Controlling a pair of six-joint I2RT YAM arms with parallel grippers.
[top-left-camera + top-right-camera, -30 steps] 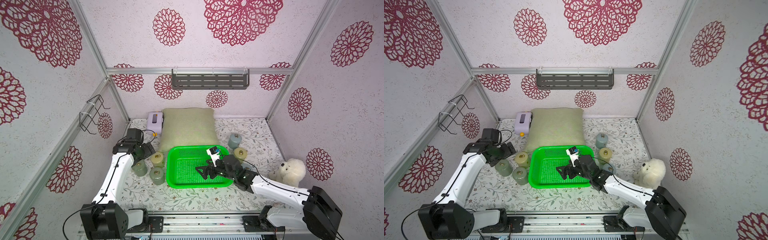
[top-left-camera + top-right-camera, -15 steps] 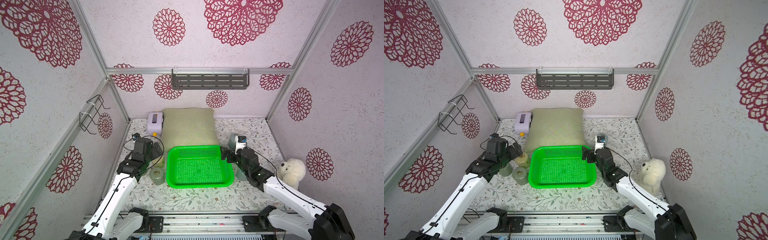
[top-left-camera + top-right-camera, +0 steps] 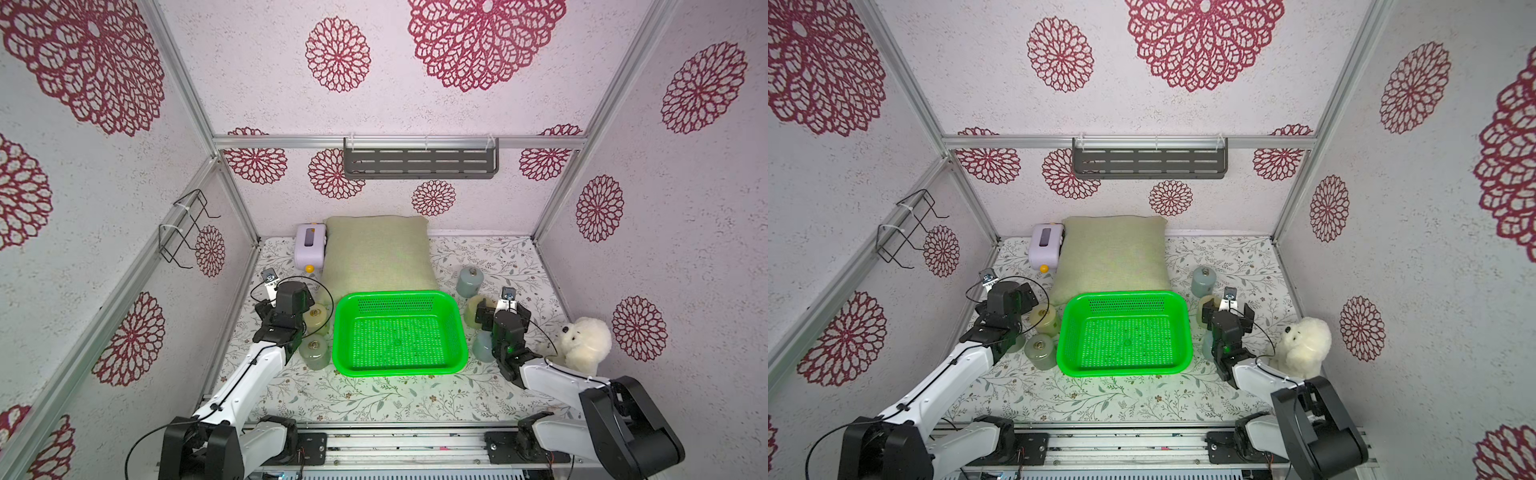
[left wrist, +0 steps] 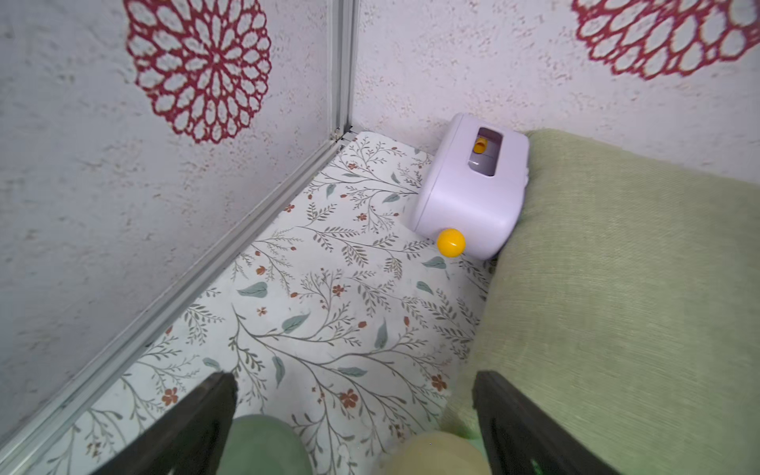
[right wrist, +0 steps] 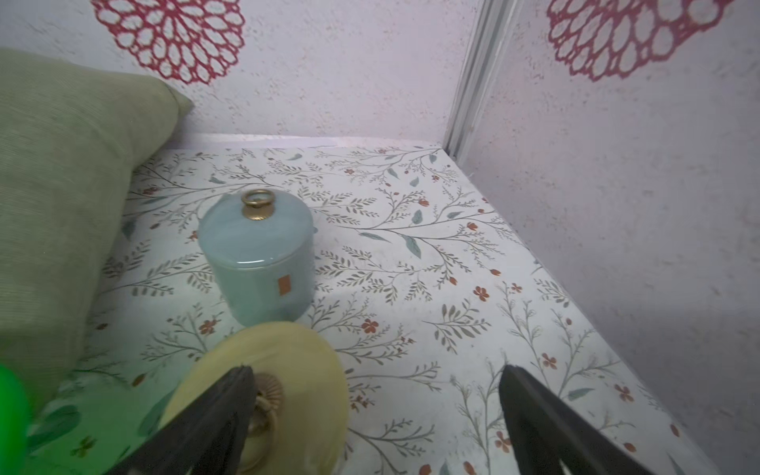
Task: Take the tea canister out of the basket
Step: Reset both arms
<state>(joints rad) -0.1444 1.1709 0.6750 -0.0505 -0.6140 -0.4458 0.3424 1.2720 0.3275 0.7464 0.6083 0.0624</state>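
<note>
The green basket (image 3: pixel 398 370) (image 3: pixel 1125 296) sits mid-table, and no tea canister shows inside it. Right of it stand a blue-grey tea canister (image 3: pixel 469 281) (image 5: pixel 257 255), a yellow one (image 3: pixel 471 313) (image 5: pixel 296 362) and a third (image 3: pixel 482 349) half hidden under my right arm. Left of it stand a yellow canister (image 3: pixel 316 319) (image 4: pixel 436 456) and a green one (image 3: pixel 314 353); another green one (image 4: pixel 263 448) shows in the left wrist view. My right gripper (image 3: pixel 500 311) (image 5: pixel 376 370) hangs open over the yellow lid's edge, holding nothing. My left gripper (image 3: pixel 286 305) (image 4: pixel 353 382) is open above two canisters.
A green pillow (image 3: pixel 376 253) lies behind the basket, with a lilac box (image 3: pixel 309 245) at its left. A white plush dog (image 3: pixel 584 345) sits by the right wall. A grey shelf (image 3: pixel 419 160) and a wire rack (image 3: pixel 187 226) hang on the walls.
My right gripper has pulled back from over the basket to its right side, where a third canister already stood. My left gripper has shifted slightly toward the back wall.
</note>
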